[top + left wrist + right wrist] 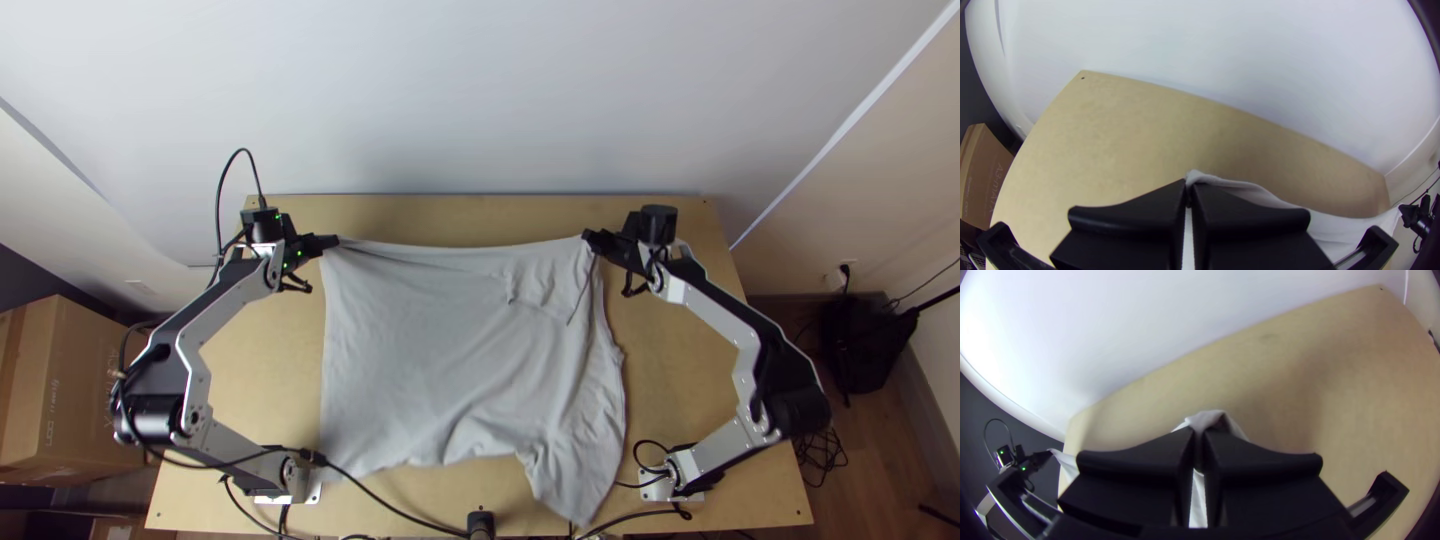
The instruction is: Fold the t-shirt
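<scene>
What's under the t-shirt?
The wooden table, bare on both sides of the t-shirt, runs beneath it. The left gripper and right gripper hold its far corners. Anything else under the cloth is covered, so I can't say.

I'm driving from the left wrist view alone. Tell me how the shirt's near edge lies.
Observer: The top view shows the near edge of the shirt uneven, with one flap reaching lowest on the right arm's side.

Operator: Now report the right claw's grip.

Observer: In the right wrist view, the right claw is shut on the cloth.

Operator: Check the middle of the shirt for anything that isn't smooth.

Observer: The top view shows a small puckered patch towards the far edge, nearer the right claw than the left.
</scene>
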Tool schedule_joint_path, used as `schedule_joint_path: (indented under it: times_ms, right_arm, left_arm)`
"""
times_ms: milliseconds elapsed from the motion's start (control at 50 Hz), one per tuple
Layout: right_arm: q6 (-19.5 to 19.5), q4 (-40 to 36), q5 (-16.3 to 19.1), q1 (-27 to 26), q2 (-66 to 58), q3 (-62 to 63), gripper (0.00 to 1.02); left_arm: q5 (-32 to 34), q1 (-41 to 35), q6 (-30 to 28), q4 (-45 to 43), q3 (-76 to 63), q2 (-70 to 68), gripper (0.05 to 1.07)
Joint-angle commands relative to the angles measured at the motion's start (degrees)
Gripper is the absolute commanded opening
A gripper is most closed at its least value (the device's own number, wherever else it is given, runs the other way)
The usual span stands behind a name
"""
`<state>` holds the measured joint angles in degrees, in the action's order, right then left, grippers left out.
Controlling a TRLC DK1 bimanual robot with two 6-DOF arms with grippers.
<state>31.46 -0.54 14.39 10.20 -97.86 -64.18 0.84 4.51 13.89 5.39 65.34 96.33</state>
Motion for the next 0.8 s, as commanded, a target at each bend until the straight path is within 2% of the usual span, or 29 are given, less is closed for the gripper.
schedule_joint_path:
  times_ms: [0, 220, 460, 780]
  right_arm:
    - [-1.6, -1.1, -1.2, -1.6, -6.5, -6.9, 0.02]
    - [-1.8, -2.8, -2.8, -3.0, -16.7, -18.1, 0.02]
    - [-1.7, -10.6, -3.1, -3.5, -26.0, -32.8, 0.02]
    - [-0.3, -20.5, -3.1, -3.3, -28.6, -41.0, 0.02]
  left_arm:
    - [-0.1, 1.0, -0.4, -0.8, 6.1, 5.2, 0.08]
    - [0.1, 1.5, -0.4, 2.4, 18.5, 15.6, 0.08]
    - [0.1, 1.2, 0.2, 7.3, 29.6, 22.8, 0.08]
    - [0.7, 0.2, 2.6, 15.9, 32.6, 21.5, 0.08]
